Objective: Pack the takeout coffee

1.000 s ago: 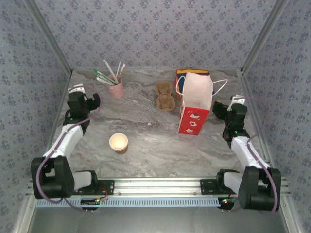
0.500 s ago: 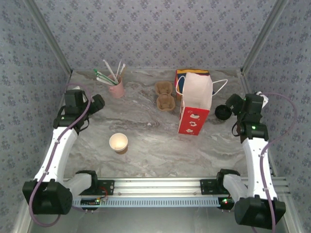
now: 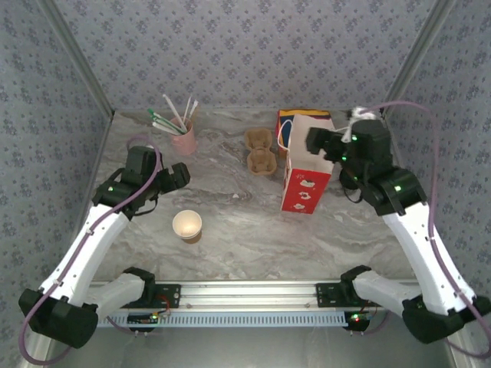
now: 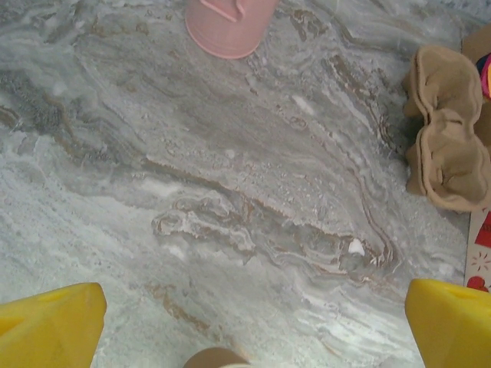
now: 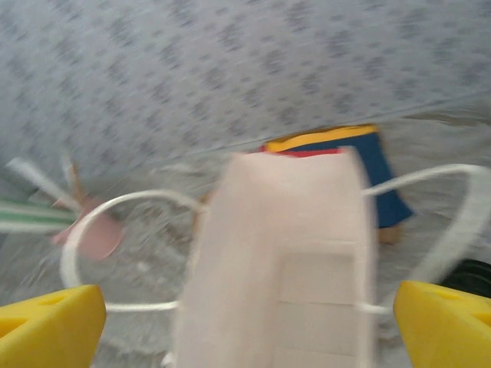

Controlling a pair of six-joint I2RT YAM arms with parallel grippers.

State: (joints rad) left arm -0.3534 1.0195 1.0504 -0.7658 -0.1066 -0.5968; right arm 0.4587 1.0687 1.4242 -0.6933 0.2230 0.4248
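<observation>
The right pincer hangs over the open mouth of the paper gift bag, its fingers spread wide with nothing between them. A loose black lid shows in the blurred right wrist view as a dark rounded edge on the tabletop at the bag's 3 o'clock, just past the white handle loop on that side. From the pincer's gap that is out at roughly 3 o'clock and lower, beside the fingers rather than between them. I judge the reach for the pulp tray to be the step in hand: no grasp made, nothing packed. The next move calls for the right pincer to swing clear of the bag toward 9 o'clock, drop beside it, straddle the wall of the brown pulp tray, close gently, then lift it and bring it toward the bag's mouth without snagging a handle. The left pincer is likewise spread wide and empty, well above bare tabletop at the bag's 9 o'clock, with a lidless paper cup at its 6 o'clock, a pink cup of straws at its 12 o'clock and a brown pulp tray between it and the bag.
</observation>
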